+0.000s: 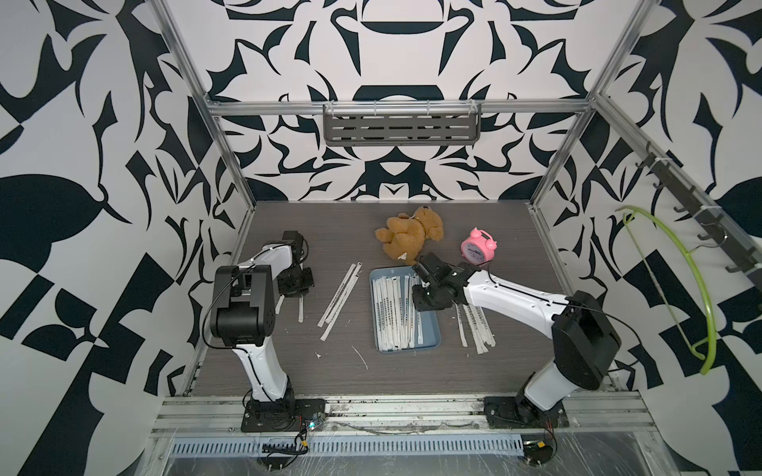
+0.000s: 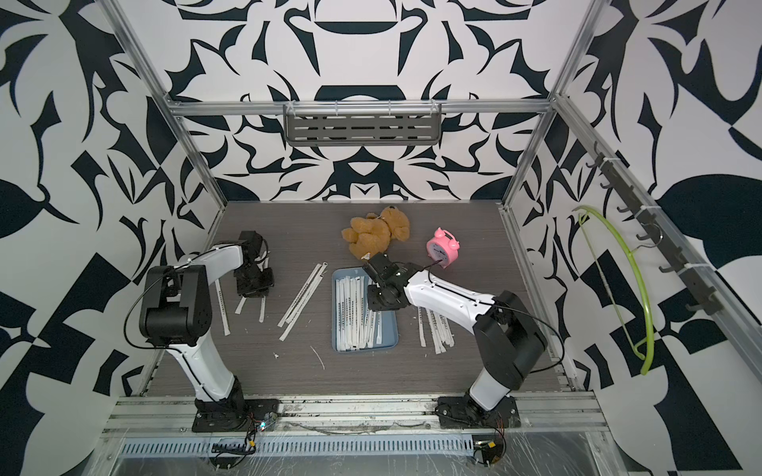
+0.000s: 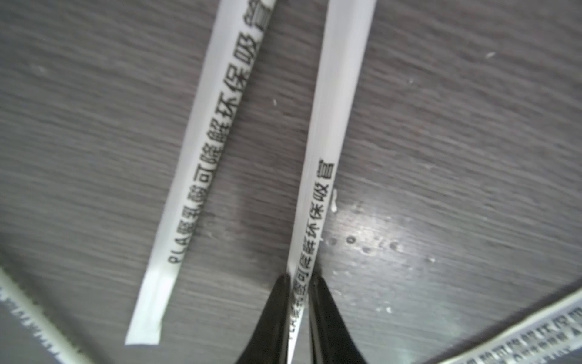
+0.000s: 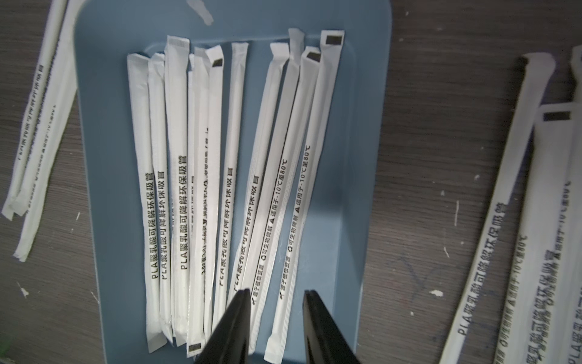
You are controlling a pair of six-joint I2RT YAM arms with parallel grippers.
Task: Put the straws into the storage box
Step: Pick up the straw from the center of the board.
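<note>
With your left gripper (image 3: 299,277) closing around a straw (image 3: 340,78) partway along its length and your right gripper (image 4: 276,293) parted empty over the storage box (image 4: 356,157), a quick lift risks it slipping.

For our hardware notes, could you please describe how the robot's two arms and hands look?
The left arm and right arm are white-shelled, with boxy black joint housings and a thin black cable each. The left hand and right hand end in tapered black fingers.
</note>
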